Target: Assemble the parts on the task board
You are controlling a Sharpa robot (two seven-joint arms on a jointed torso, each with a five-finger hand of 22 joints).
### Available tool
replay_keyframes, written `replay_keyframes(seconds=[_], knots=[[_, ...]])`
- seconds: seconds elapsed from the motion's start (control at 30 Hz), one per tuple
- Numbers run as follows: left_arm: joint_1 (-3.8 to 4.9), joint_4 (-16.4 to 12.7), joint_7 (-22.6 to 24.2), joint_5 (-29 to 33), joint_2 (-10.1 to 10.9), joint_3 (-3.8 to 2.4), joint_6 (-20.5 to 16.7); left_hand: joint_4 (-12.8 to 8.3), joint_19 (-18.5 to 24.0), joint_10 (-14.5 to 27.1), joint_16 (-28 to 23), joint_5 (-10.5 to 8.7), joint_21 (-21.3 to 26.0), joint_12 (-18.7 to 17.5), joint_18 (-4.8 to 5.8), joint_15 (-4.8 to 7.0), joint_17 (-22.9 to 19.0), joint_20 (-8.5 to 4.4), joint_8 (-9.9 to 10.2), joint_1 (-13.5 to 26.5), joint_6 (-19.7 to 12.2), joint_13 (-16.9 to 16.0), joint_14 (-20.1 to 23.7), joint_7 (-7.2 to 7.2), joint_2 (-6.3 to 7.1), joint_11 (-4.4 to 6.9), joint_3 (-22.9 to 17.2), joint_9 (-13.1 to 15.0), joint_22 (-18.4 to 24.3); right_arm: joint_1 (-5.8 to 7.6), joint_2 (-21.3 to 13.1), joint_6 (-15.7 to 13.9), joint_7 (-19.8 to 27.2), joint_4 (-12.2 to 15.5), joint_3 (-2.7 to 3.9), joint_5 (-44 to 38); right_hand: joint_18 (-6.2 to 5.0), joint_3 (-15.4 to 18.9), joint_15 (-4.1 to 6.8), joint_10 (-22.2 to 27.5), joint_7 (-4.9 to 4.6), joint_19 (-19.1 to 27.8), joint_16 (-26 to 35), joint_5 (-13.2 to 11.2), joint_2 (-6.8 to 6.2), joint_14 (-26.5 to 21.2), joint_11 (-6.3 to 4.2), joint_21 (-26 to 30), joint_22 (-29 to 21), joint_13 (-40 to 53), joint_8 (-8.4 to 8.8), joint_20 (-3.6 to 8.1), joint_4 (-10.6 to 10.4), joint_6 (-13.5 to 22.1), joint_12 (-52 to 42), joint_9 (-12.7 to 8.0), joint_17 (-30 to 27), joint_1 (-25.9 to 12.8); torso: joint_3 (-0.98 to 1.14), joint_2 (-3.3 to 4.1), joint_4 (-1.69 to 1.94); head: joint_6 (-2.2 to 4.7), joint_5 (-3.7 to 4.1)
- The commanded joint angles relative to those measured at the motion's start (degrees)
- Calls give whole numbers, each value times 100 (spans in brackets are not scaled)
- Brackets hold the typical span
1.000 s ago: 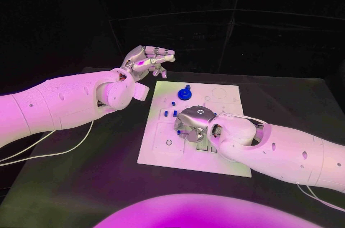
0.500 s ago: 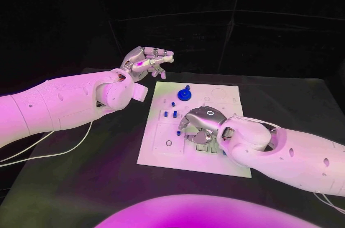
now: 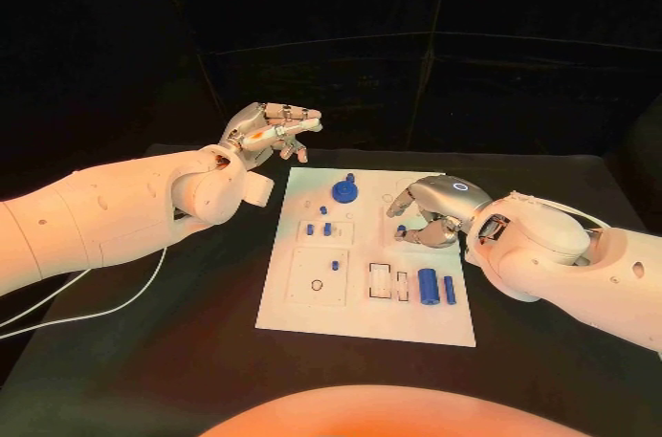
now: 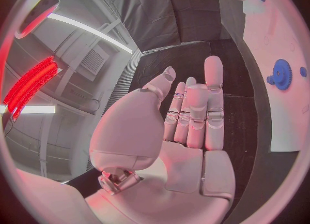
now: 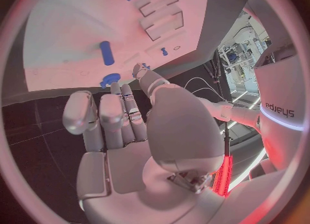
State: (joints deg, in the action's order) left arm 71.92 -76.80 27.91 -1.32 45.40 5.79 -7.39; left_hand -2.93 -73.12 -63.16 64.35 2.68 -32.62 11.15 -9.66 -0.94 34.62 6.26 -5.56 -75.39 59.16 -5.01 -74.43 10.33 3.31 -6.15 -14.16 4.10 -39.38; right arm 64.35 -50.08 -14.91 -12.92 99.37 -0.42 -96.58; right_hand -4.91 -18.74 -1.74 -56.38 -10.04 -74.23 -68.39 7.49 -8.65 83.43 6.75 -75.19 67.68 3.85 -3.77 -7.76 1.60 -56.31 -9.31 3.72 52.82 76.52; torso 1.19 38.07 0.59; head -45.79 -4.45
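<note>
Several parts [image 3: 428, 283] sit seated on our task board [image 3: 311, 313], more remain loose, both hands' fingers [image 3: 408, 207] curled, holding nothing.

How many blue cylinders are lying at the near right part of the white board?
2: a thick blue cylinder and a thinner one, side by side on the board. The right hand may hide others.

Only thing I can actually read is "sharpa", dark lettering on the white arm [image 5: 279, 111] in the right wrist view, running upside down just above a glowing pale curved band. Nothing legible on the task board [image 3: 362, 313] itself, no numbers or labels by its slots as far as I can tell.
</note>
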Motion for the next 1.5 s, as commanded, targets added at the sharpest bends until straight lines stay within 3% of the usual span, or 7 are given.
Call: replay_keyframes(seconds=[0.03, 0.33, 0.4, 0.63, 0.87, 1.37, 1.5], knots=[[10, -14, 11, 24, -1, -3, 83, -19, 35, 59, -37, 22, 24, 42, -78, 1, -7, 16, -35, -55, -44, 9, 42, -2, 5, 4, 24, -6, 13, 30, -40, 233, -187, -38, 6, 142, -65, 108, 24, 69, 20, 33, 27, 27, 4, 11, -17, 38, -29, -6, 20, 11, -9, 93, -49, 0, -20, 57, 6, 15, 9, 27, 19], [9, -25, 8, 24, -4, -2, 101, -19, 35, 59, -37, 22, 24, 42, -78, 1, -7, 16, -35, -55, -44, 9, 42, -2, 5, 4, 24, -6, 13, 52, 93, 615, -277, -287, 3, 72, -72, 209, 34, 105, 38, 45, 41, 14, 45, 11, -28, 68, -64, -3, 3, 23, -24, 100, -99, 8, -48, 97, 2, 20, 31, 50, 45], [9, -28, 6, 24, 0, -2, 109, -19, 35, 59, -37, 22, 24, 42, -78, 1, -7, 16, -35, -55, -44, 9, 42, -2, 5, 4, 24, -6, 13, 51, 143, 656, -278, -343, 0, 69, -72, 222, 37, 102, 42, 44, 47, 12, 67, 10, -31, 71, -67, -1, -1, 25, -26, 92, -116, 10, -59, 114, 2, 17, 18, 51, 33], [7, -34, 6, 24, 19, -2, 124, -19, 35, 59, -37, 22, 24, 42, -78, 1, -7, 16, -35, -55, -44, 9, 42, -2, 5, 4, 24, -6, 13, 45, 271, 847, -275, -465, -13, 64, -63, 256, 61, -29, 61, 1, 32, 13, 202, 26, -55, 60, -42, 4, -24, 44, -28, 15, -260, 19, -50, 219, 2, 14, 27, 45, 47], [7, -28, 1, 24, 7, -2, 132, -19, 35, 59, -37, 22, 24, 42, -78, 1, -7, 16, -35, -55, -44, 9, 42, -2, 5, 4, 24, -6, 13, 8, 394, 1103, -257, -571, -26, 63, -32, 157, 99, -385, 71, -116, -47, 27, 333, 68, -105, -33, 87, -7, -63, 79, -39, -168, -380, 29, 44, 303, 7, 12, 9, 16, 22], [7, -15, -6, 24, -3, -2, 132, -19, 35, 59, -37, 22, 24, 42, -78, 1, -7, 16, -35, -55, -44, 9, 42, -2, 5, 4, 24, -6, 13, -20, 443, 869, -250, -623, -31, 63, 24, -190, 199, -998, 142, -295, -164, -143, 506, 113, -231, -207, 331, 8, -156, 167, -51, -595, -343, 49, 168, 421, 5, 11, 12, 32, 32], [7, -14, -6, 24, -4, -1, 133, -19, 35, 59, -37, 22, 24, 42, -78, 1, -7, 16, -35, -55, -44, 9, 42, -2, 5, 4, 24, -6, 13, -23, 428, 466, -260, -601, -31, -5, 66, -402, 253, -1187, 197, -419, -237, -336, 650, 141, -291, -339, 515, 39, -205, 216, 4, -760, -344, 65, 256, 543, 7, 9, 13, 25, 30]])
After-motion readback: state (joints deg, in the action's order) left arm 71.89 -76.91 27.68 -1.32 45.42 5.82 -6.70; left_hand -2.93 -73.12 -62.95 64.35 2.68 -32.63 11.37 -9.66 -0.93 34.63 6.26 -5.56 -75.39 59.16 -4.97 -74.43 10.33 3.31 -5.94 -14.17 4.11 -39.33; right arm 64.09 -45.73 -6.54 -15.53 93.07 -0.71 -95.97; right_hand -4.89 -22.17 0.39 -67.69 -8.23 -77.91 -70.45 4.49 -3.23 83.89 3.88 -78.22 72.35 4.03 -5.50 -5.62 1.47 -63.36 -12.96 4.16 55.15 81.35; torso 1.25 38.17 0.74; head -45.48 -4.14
